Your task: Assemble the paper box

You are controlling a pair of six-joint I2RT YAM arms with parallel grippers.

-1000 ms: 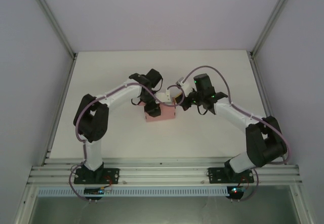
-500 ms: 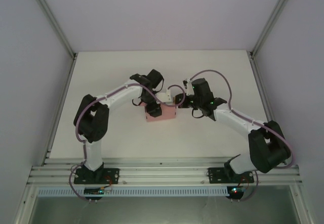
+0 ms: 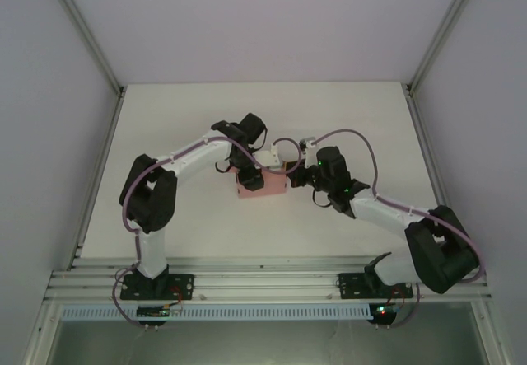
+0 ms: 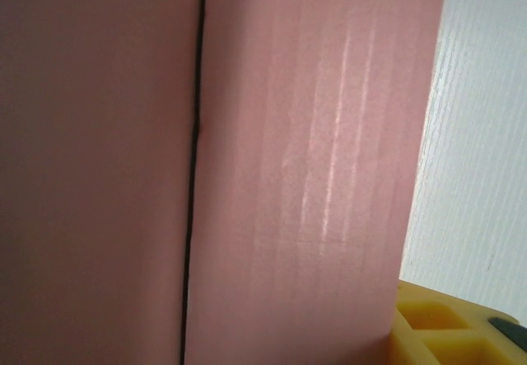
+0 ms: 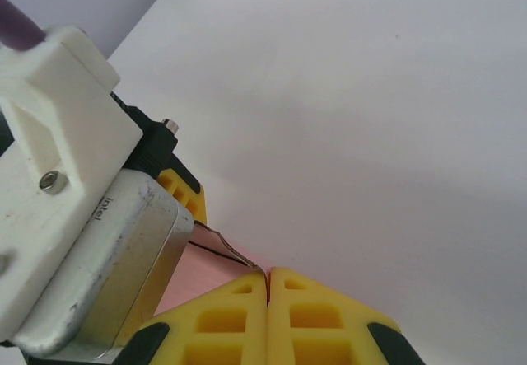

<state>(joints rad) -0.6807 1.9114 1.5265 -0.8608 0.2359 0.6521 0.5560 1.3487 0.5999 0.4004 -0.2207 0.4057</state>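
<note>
The paper box (image 3: pixel 268 186) is a small salmon-pink block lying mid-table. My left gripper (image 3: pixel 248 173) reaches down over its left part, half open. In the left wrist view the pink card (image 4: pixel 288 175), with a dark seam down it, fills the space between the jaws, and one yellow finger (image 4: pixel 449 328) lies against its edge. My right gripper (image 3: pixel 294 177) sits at the box's right end. It is shut, and its yellow fingertips (image 5: pixel 268 276) meet right at the curled edge of a pink flap (image 5: pixel 216 250).
The white table (image 3: pixel 346 118) stretches open behind and to both sides of the box. The left wrist's white and metal camera housing (image 5: pixel 82 217) stands close beside my right gripper. Walls enclose the table, and an aluminium rail (image 3: pixel 263 283) runs along the near edge.
My right arm has turned its shut gripper at the box's right end. The left gripper and the box have stayed put.
</note>
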